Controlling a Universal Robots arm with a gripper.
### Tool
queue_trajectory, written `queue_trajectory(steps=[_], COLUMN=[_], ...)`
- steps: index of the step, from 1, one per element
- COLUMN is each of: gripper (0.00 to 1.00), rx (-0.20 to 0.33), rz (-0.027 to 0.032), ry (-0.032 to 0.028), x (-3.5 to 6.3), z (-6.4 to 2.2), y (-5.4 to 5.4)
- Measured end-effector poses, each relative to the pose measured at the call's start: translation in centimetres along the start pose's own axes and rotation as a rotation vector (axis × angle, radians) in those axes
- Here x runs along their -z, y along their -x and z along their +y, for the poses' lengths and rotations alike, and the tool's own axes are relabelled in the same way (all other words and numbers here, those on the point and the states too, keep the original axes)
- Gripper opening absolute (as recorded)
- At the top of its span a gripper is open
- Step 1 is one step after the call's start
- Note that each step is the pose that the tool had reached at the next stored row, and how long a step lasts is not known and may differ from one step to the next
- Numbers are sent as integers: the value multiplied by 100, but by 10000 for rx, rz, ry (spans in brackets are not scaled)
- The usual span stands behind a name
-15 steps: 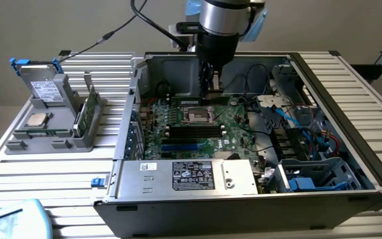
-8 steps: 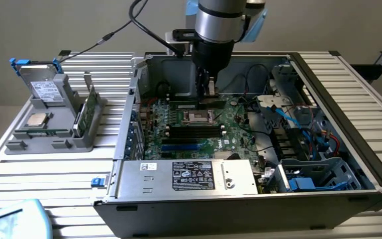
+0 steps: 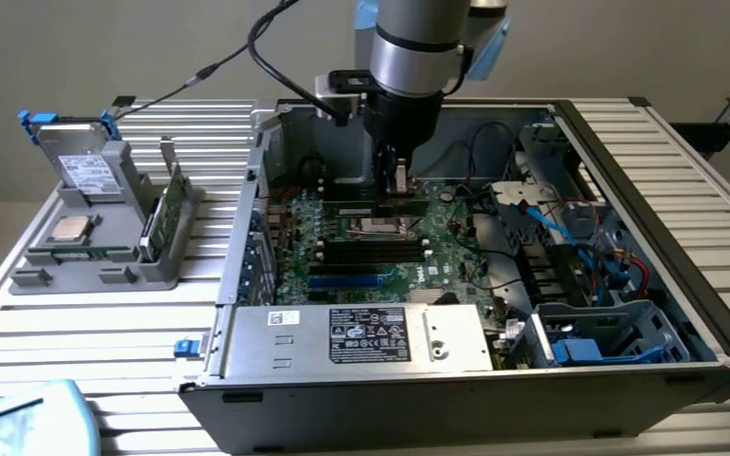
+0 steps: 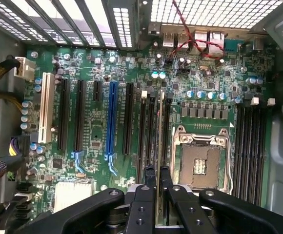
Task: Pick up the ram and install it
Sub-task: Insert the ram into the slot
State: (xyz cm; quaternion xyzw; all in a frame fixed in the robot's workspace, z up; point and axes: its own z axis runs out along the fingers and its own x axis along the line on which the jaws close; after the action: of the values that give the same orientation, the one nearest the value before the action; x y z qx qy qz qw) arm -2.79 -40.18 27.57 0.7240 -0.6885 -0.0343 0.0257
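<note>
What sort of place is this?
Likely a robotics test bench: a robot arm reaches into an open computer case, beside a grey parts holder on a slatted metal table.

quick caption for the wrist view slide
The gripper holds the ram edge-on at the black slots beside the empty processor socket

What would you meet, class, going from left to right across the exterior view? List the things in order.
In order: silver processor chip → upright green card → gripper holding the ram over the motherboard → drive cage.
</note>
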Motion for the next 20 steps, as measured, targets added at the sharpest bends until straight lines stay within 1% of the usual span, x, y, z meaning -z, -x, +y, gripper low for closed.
queue_trajectory(steps=[5, 18, 20], gripper=[15, 15, 15], rx=[-171, -358, -398], rz=[-15, 5, 23], ry=[-6, -11, -13], x=[-91, -326, -357], z=[-8, -28, -30], y=[-1, -5, -6])
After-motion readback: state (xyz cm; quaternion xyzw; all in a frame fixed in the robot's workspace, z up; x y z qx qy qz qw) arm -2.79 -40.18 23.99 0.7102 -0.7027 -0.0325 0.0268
